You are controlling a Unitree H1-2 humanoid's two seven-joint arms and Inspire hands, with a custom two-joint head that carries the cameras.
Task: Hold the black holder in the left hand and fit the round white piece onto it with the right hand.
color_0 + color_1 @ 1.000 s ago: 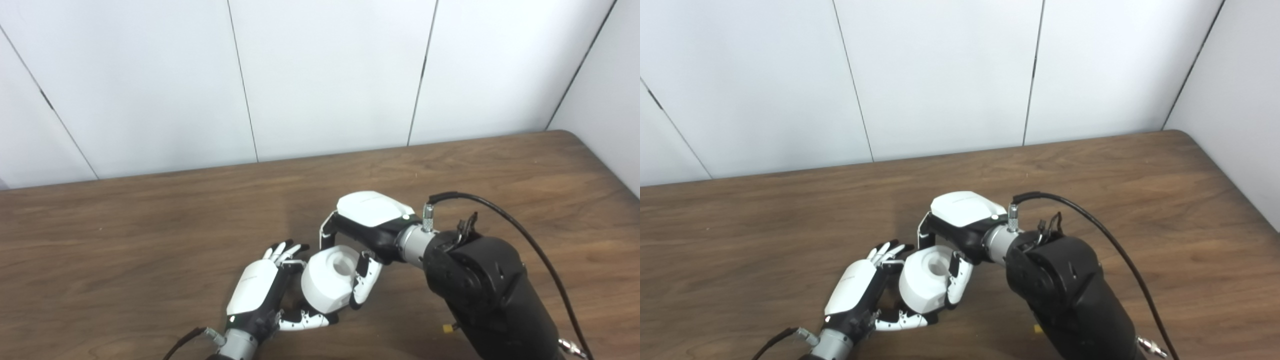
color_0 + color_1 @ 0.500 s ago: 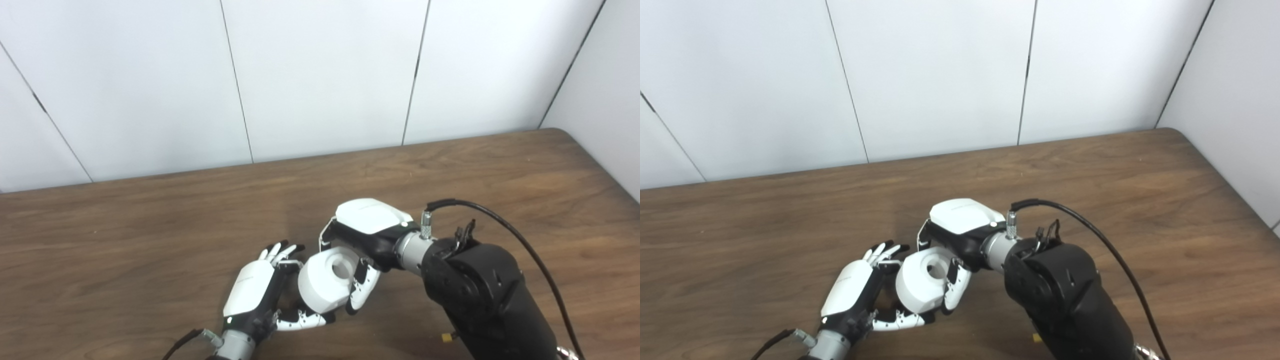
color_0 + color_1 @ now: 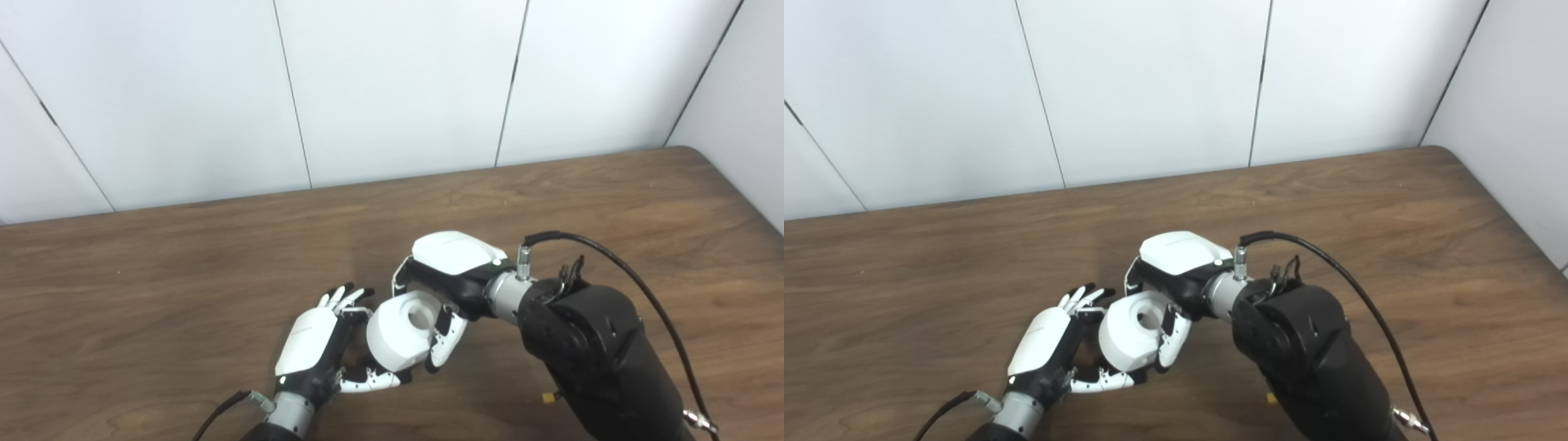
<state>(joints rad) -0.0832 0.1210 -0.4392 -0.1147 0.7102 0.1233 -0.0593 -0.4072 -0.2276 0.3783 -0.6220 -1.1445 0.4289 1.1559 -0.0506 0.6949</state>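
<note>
Between both robot hands, the round white piece (image 3: 401, 334) sits clasped by the right robot hand (image 3: 450, 278), apparently touching the left robot hand's (image 3: 315, 352) curled fingers.

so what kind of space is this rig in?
Likely a lab or test room: a bare wooden table, plain white panelled walls, and only the two robot hands, left hand and right hand, around a round white piece.

Dark brown wood-grain table (image 3: 153, 294) with a rounded far right corner, backed by white wall panels (image 3: 398, 86) split by thin dark seams.
</note>
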